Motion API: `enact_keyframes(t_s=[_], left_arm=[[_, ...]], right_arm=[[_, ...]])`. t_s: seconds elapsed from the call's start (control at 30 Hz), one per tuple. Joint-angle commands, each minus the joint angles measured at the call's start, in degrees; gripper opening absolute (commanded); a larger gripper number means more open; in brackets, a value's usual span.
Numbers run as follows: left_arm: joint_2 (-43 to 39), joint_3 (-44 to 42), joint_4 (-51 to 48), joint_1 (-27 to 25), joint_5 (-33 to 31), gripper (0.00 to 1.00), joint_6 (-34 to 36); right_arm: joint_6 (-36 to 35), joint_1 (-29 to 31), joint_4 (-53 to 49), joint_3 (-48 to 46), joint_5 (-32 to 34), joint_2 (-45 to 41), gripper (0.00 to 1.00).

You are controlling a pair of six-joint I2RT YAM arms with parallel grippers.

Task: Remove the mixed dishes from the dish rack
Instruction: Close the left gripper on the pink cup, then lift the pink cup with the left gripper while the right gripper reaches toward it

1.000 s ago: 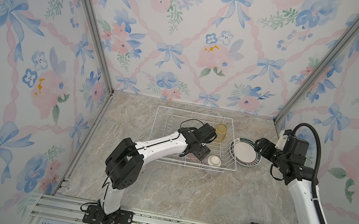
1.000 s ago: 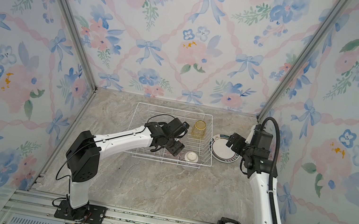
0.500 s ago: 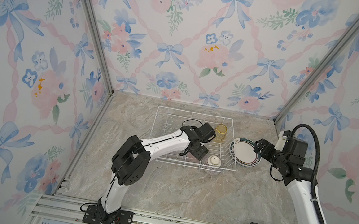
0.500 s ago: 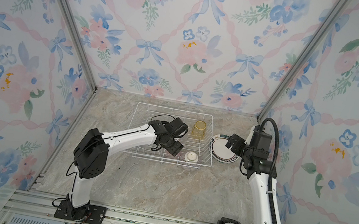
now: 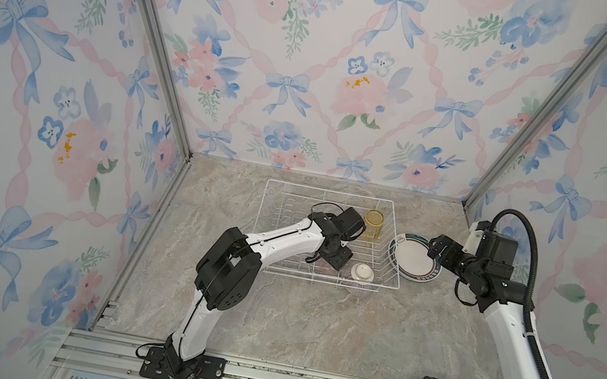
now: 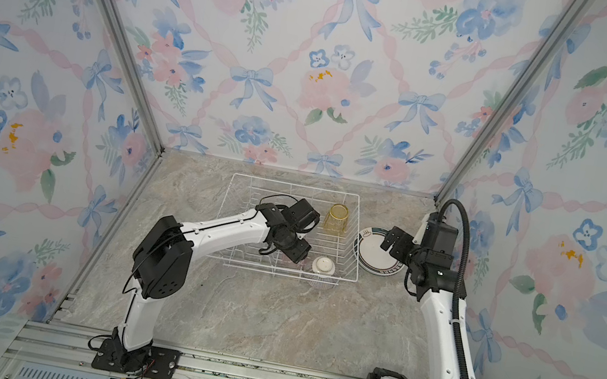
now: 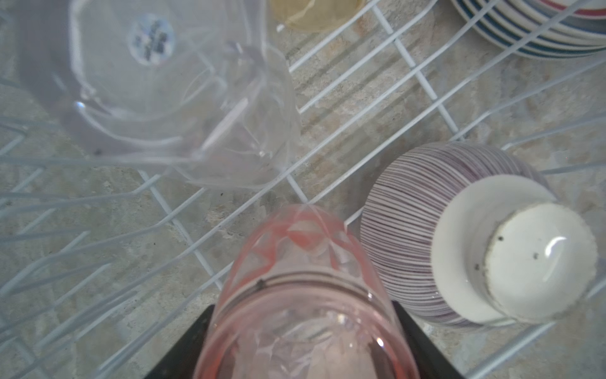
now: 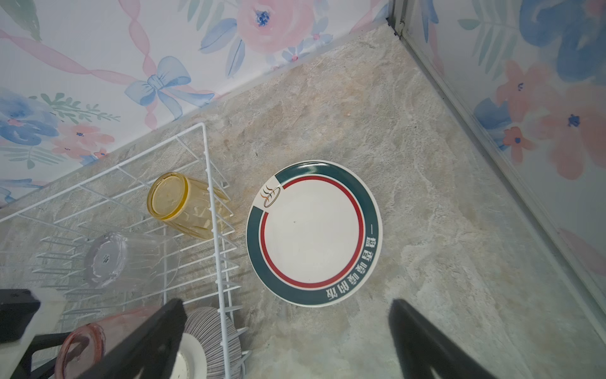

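Note:
The white wire dish rack (image 5: 331, 191) (image 6: 294, 185) stands at the back of the table. My left gripper (image 5: 338, 256) (image 7: 303, 344) reaches down into it, and its fingers (image 7: 183, 347) are closing in on both sides of an upside-down pink tumbler (image 7: 301, 295). Beside that tumbler sits an overturned purple-striped bowl (image 7: 459, 236) (image 5: 361, 273). A clear tumbler (image 7: 170, 92) and a yellow tumbler (image 5: 373, 222) (image 8: 183, 205) also stand upside down in the rack. A stack of plates (image 5: 412, 258) (image 8: 313, 231) lies on the table just right of the rack. Over it hangs my right gripper (image 5: 436, 250) (image 8: 287, 303), open and holding nothing.
Upright plate prongs (image 7: 65, 262) fill the rack's left half. The right wall (image 8: 492, 131) stands off to the right of the plates. Bare marble table (image 5: 311, 327) lies in front of the rack.
My left gripper's jaws have closed in on the pink tumbler, and the left arm's elbow has shifted a little. The right arm has stayed put.

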Motion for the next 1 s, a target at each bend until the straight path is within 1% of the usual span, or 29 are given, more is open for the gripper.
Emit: enact_keyframes(t_s=[0.0, 0.07, 0.27, 0.3, 0.4, 0.5, 0.57, 0.67, 0.87, 0.97], left_arm=[[1.1, 0.9, -2.3, 0.9, 2.8, 0.59, 0.0], [1.0, 0.7, -2.4, 1.4, 4.0, 0.53, 0.0], [0.2, 0.0, -2.3, 1.9, 4.3, 0.45, 0.3], [-0.1, 0.0, -2.3, 2.0, 4.2, 0.42, 0.4], [-1.4, 0.0, -2.4, 2.4, 3.1, 0.41, 0.7], [-3.0, 0.5, -2.3, 3.0, 2.8, 0.4, 1.2], [-4.0, 0.7, -2.3, 3.5, 3.0, 0.4, 1.6], [-5.2, 0.7, -2.3, 4.2, 3.6, 0.39, 1.7], [-7.4, 0.8, -2.2, 5.2, 6.1, 0.38, 1.5], [-8.5, 1.2, -2.0, 6.1, 8.6, 0.38, 1.2]], right_arm=[[-0.7, 0.3, 0.6, -0.7, 0.2, 0.3, 1.0], [-0.7, 0.3, 0.6, -0.8, 0.2, 0.3, 1.0], [-0.5, 0.4, 0.6, -0.8, -0.7, 0.1, 1.0], [-0.6, 0.5, 0.6, -0.7, -1.3, -0.1, 1.0], [-1.1, 0.9, 1.4, -0.6, -4.3, -0.3, 0.99], [-1.5, 1.4, 3.3, -0.7, -10.8, -0.5, 0.98], [-0.8, 1.4, 4.7, -0.8, -17.1, 0.2, 0.98], [0.7, 1.8, 6.4, -0.8, -24.7, 1.5, 0.96], [0.6, 4.4, 6.7, -0.2, -35.0, 2.8, 0.94], [2.5, 5.0, 8.1, -0.7, -39.9, 3.0, 0.93]])
